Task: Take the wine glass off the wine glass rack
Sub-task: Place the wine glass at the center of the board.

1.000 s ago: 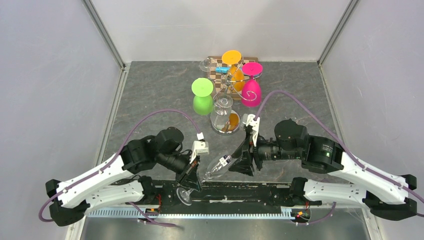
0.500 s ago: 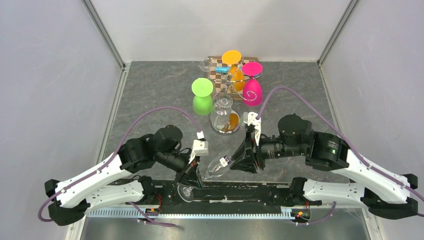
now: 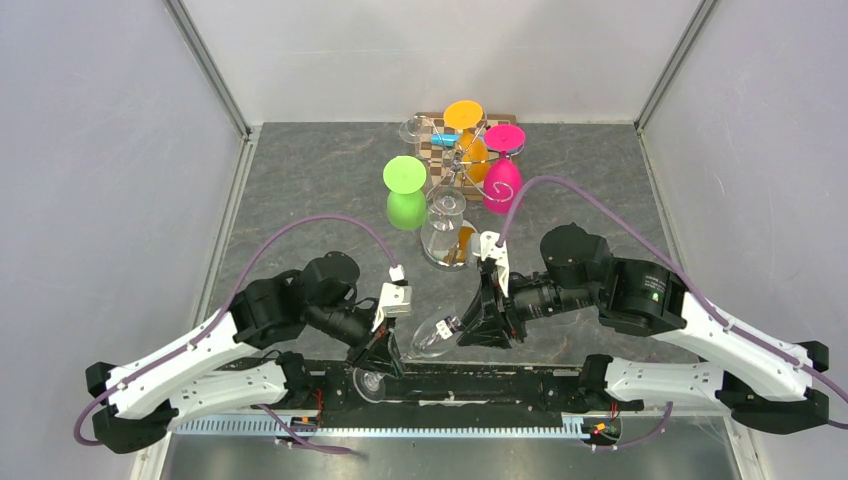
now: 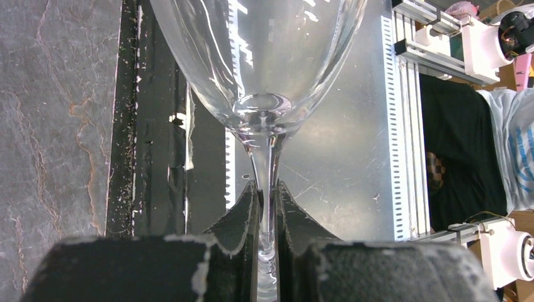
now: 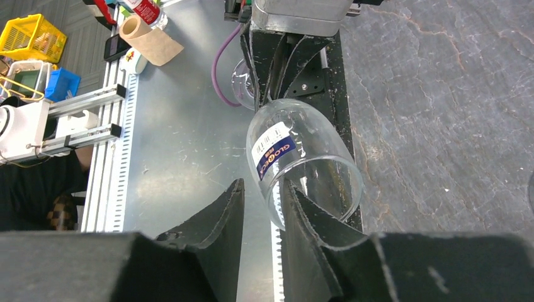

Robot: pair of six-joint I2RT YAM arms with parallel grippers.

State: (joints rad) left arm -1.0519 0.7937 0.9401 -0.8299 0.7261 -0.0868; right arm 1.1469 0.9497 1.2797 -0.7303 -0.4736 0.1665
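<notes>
A clear wine glass [image 3: 432, 335] lies tilted in the air near the table's front edge, its foot toward the arm bases. My left gripper [image 4: 267, 189] is shut on its thin stem [image 4: 269, 167], with the bowl [image 4: 264, 56] pointing away from the camera. My right gripper [image 5: 262, 182] straddles the bowl's rim [image 5: 302, 157]. One finger [image 5: 308, 214] is inside the bowl and the other stands outside with a small gap, so it is open. The chrome wine glass rack [image 3: 455, 165] stands at the back centre, well away from both grippers.
On the rack hang a green glass [image 3: 405, 190], a pink one [image 3: 502, 170], an orange one [image 3: 465, 130] and clear ones [image 3: 445, 215]. A checkered board [image 3: 432, 145] lies under it. Black rail and metal plate [image 5: 182, 145] run beneath the held glass.
My right gripper has stayed at the glass's bowl and its jaws have narrowed around the rim. The left gripper has kept its hold on the stem, shifting slightly.
</notes>
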